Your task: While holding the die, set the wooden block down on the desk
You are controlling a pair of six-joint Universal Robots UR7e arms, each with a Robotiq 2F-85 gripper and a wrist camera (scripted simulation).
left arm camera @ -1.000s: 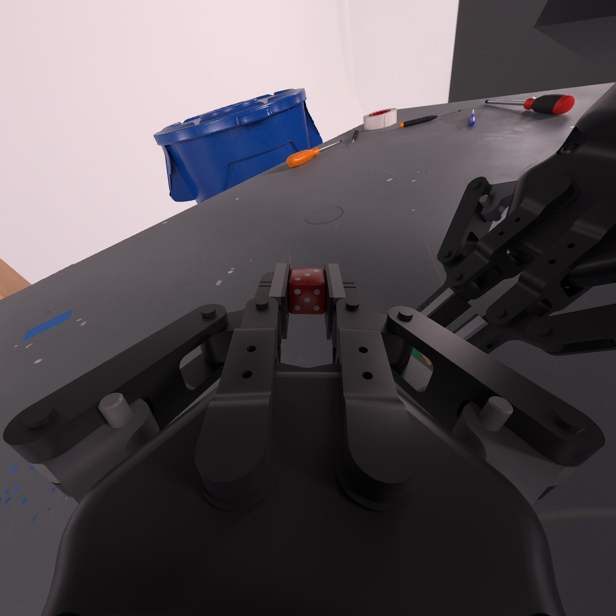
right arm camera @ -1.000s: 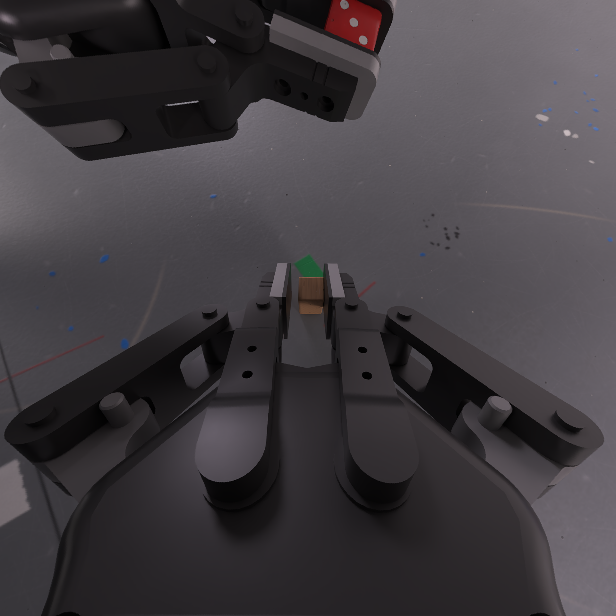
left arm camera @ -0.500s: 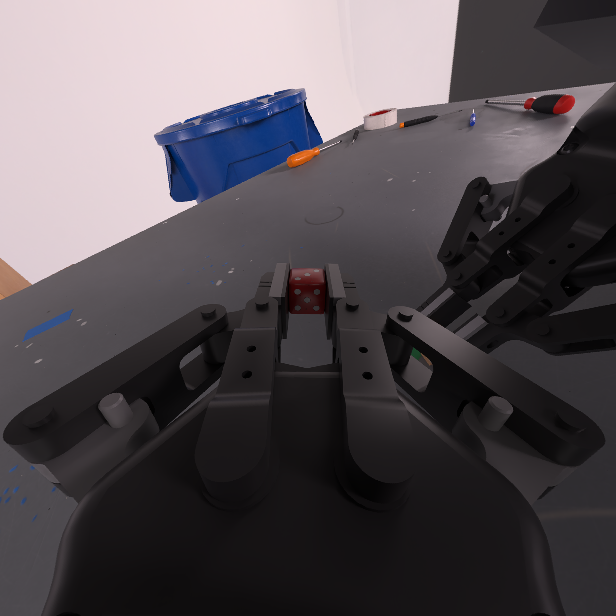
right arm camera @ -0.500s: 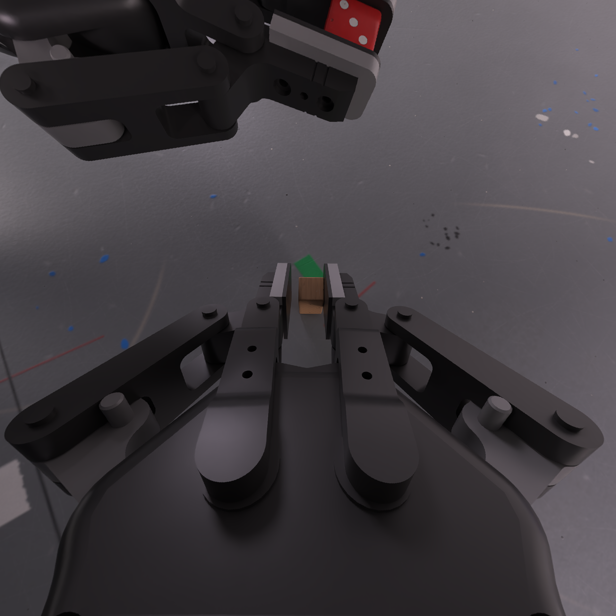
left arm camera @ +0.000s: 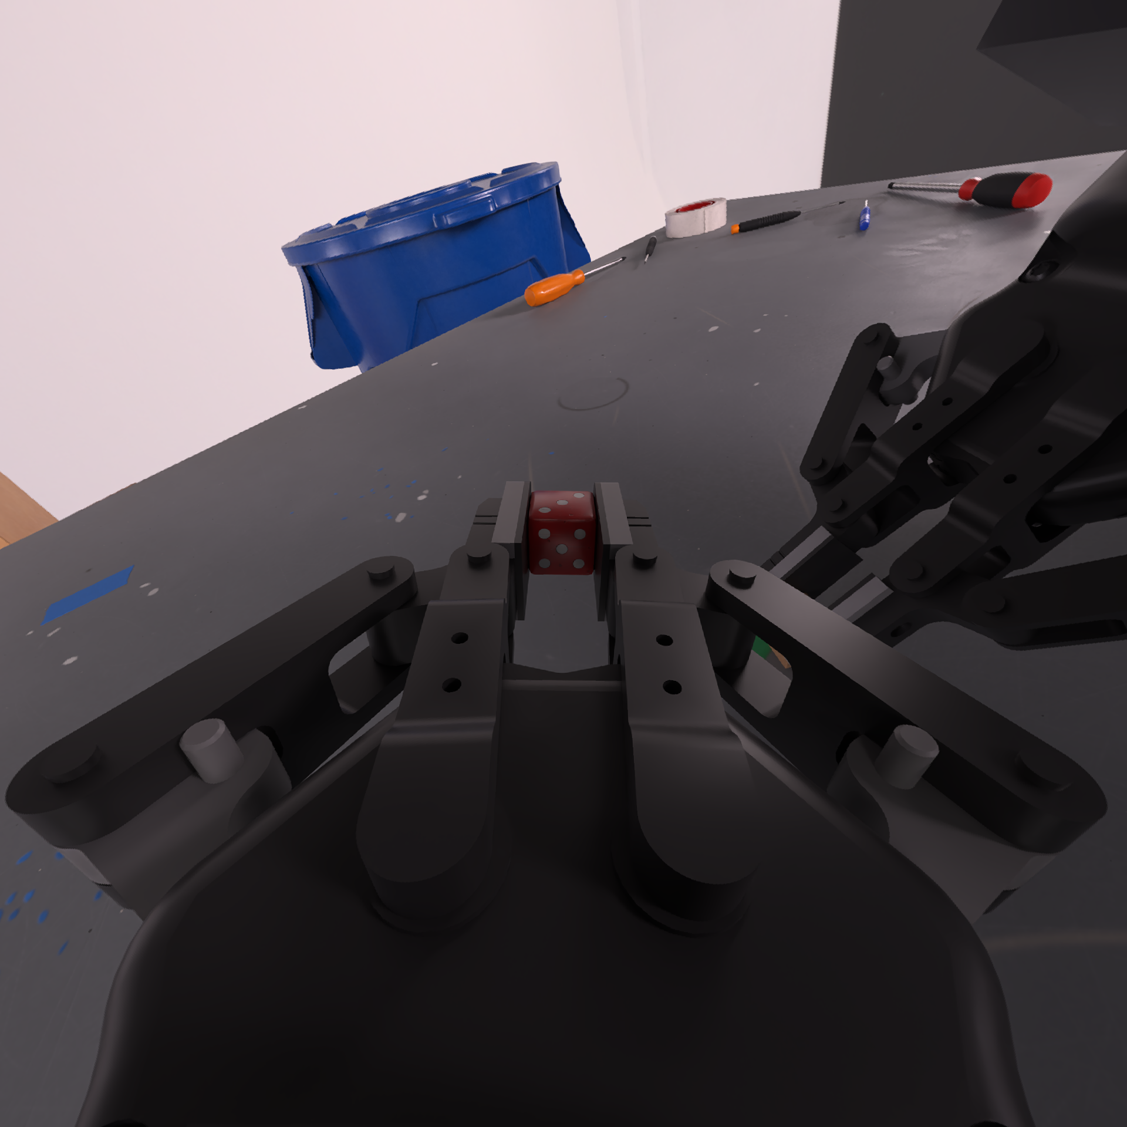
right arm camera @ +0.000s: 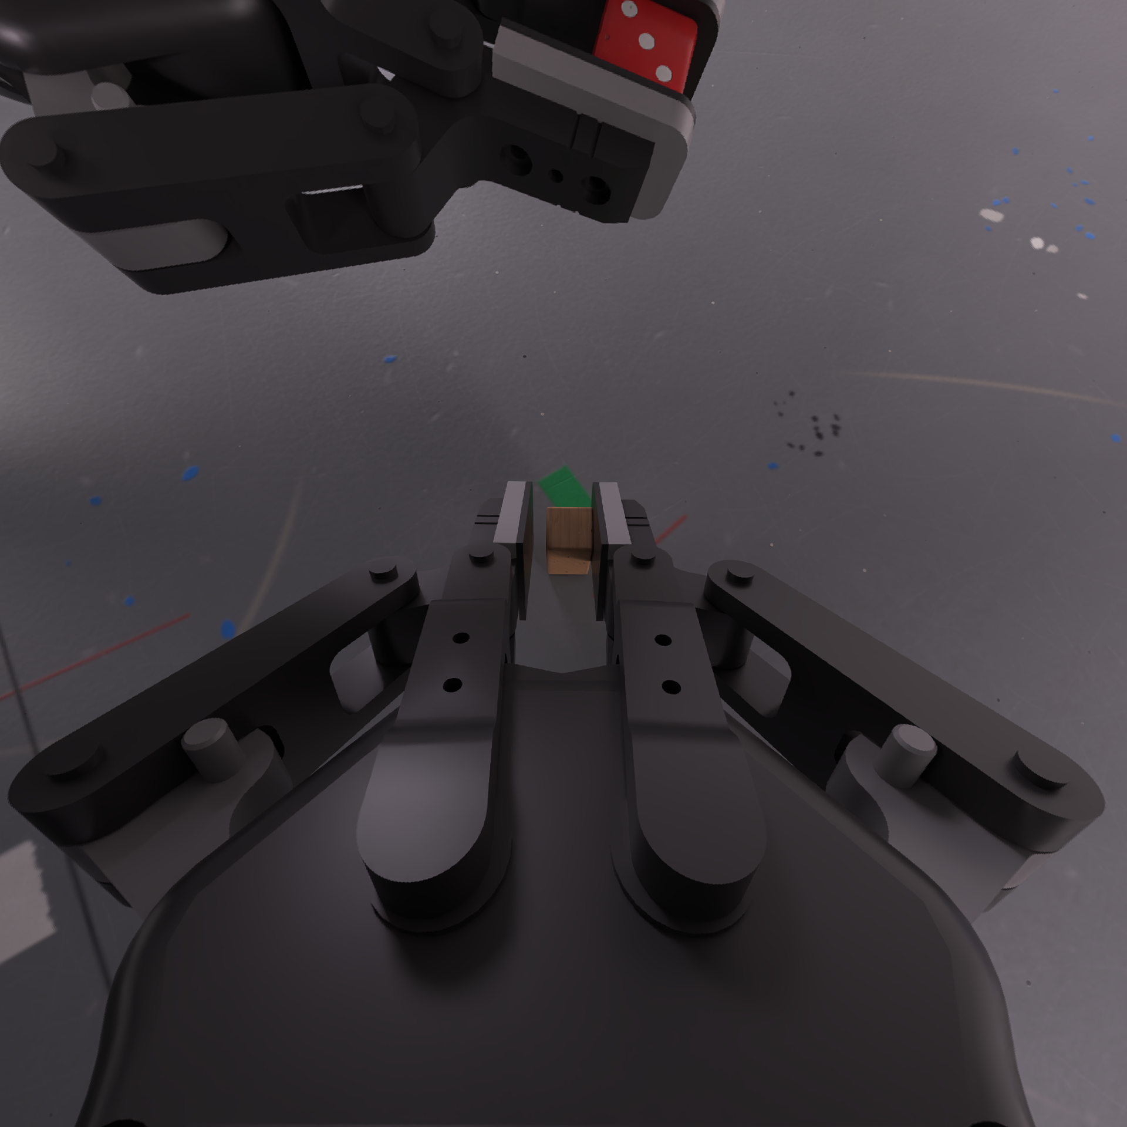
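My left gripper (left arm camera: 561, 506) is shut on a red die (left arm camera: 561, 536) with white pips and holds it above the dark grey desk (left arm camera: 671, 366). The die (right arm camera: 646, 42) and the left gripper (right arm camera: 695, 67) also show at the top of the right wrist view. My right gripper (right arm camera: 561, 506) points down at the desk (right arm camera: 793, 305). The small wooden block (right arm camera: 569, 530) sits between its jaws, against the right finger, with a narrow gap to the left finger. The block looks to rest on the desk. The right gripper's fingers (left arm camera: 823, 558) reach in beside the left gripper.
A green patch (right arm camera: 561, 485) marks the desk just beyond the block. At the desk's far edge are a blue bin (left arm camera: 427, 262), an orange screwdriver (left arm camera: 552, 286), a tape roll (left arm camera: 695, 214), a thin black screwdriver (left arm camera: 765, 219) and a red-and-black screwdriver (left arm camera: 1000, 189).
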